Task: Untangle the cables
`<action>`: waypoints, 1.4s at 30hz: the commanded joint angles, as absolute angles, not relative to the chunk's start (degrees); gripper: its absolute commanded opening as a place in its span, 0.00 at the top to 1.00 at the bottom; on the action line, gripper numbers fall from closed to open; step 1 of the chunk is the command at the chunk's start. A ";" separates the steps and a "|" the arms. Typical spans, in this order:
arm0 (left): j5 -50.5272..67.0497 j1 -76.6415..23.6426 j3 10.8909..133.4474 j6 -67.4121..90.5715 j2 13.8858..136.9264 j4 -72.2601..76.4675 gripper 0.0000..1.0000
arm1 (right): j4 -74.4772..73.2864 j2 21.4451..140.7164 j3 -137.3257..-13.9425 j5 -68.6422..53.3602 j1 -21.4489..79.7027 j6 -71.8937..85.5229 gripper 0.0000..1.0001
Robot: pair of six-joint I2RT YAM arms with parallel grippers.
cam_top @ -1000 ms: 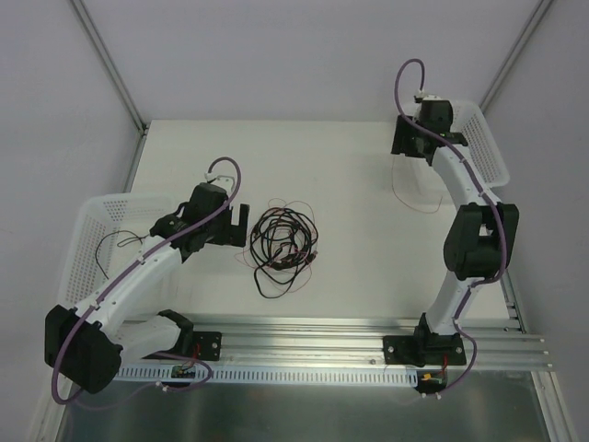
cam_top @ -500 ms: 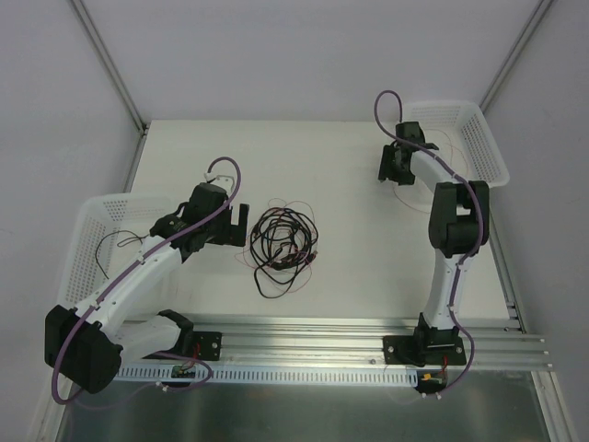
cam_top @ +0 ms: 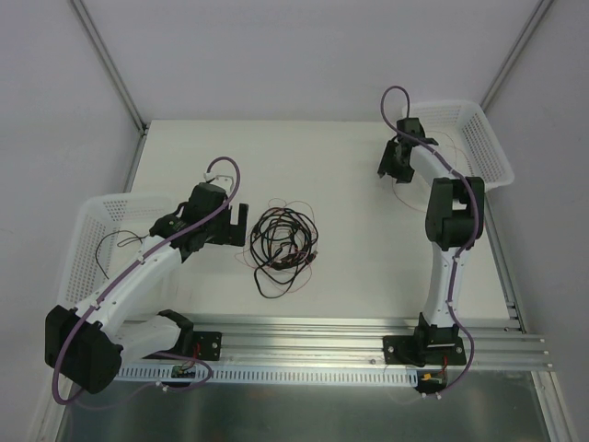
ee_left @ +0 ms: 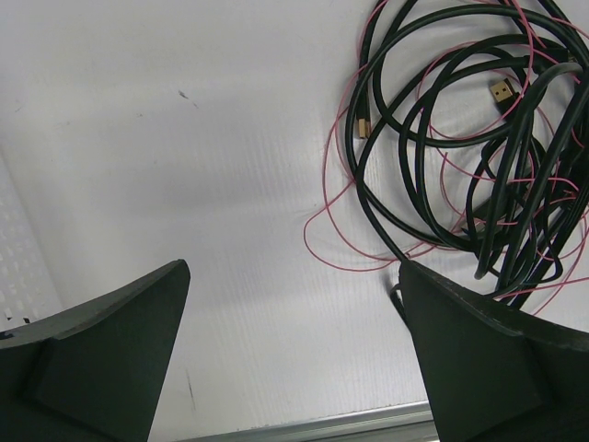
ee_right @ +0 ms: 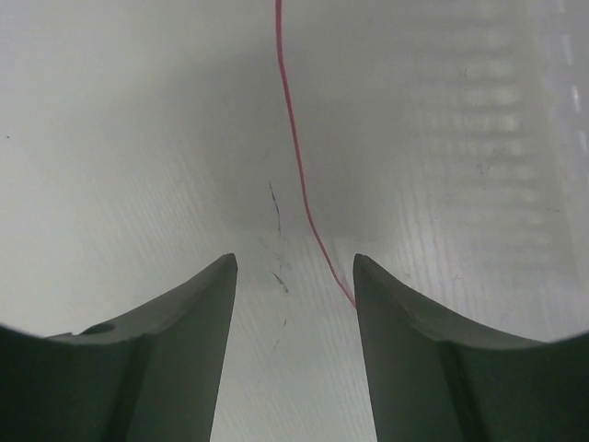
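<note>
The cables (cam_top: pixel 283 241) lie as a tangled bundle of black loops with a fine red wire in the middle of the white table. In the left wrist view the bundle (ee_left: pixel 460 138) fills the upper right, with small gold plug ends showing. My left gripper (cam_top: pixel 241 221) is open and empty just left of the bundle, and its right finger (ee_left: pixel 497 368) is close to the nearest loops. My right gripper (cam_top: pixel 394 170) is open, low over the table at the far right. A separate thin red wire (ee_right: pixel 294 157) runs between its fingers and ends beside the right finger (ee_right: pixel 414 350); the fingers are not closed on it.
A white basket (cam_top: pixel 92 230) stands at the left with a black cable (cam_top: pixel 115 244) in it. Another white basket (cam_top: pixel 483 138) stands at the back right, beside my right arm. A metal rail (cam_top: pixel 304 331) runs along the table's near edge.
My right arm has come almost straight down beside the right basket, and its gripper is now low over the table. The left arm and the bundle have not moved.
</note>
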State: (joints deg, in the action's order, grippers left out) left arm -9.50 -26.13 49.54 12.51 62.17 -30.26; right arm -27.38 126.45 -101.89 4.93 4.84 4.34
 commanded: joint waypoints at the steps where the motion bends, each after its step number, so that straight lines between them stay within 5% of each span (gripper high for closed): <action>1: -10.02 -25.58 49.22 11.43 61.26 -29.36 0.01 | -28.13 127.62 -102.31 3.52 4.66 7.29 0.44; 4: -10.02 -25.49 49.13 11.25 61.17 -29.36 0.01 | -27.51 127.44 -101.17 3.69 4.92 7.65 0.48; 13: -10.02 -25.40 49.04 11.16 61.08 -29.36 0.01 | -27.07 126.48 -99.58 4.83 6.15 6.59 0.91; 17: -10.02 -25.49 49.04 11.16 61.00 -29.36 0.01 | -26.37 122.79 -98.96 6.06 7.20 4.22 0.99; 32: -10.02 -25.49 48.95 11.25 60.82 -29.36 0.01 | -25.93 103.20 -105.98 15.81 5.01 -7.55 0.99; 42: -9.84 -25.49 48.96 11.25 61.70 -29.44 0.01 | -19.08 105.28 -112.15 13.36 -5.26 -7.12 0.99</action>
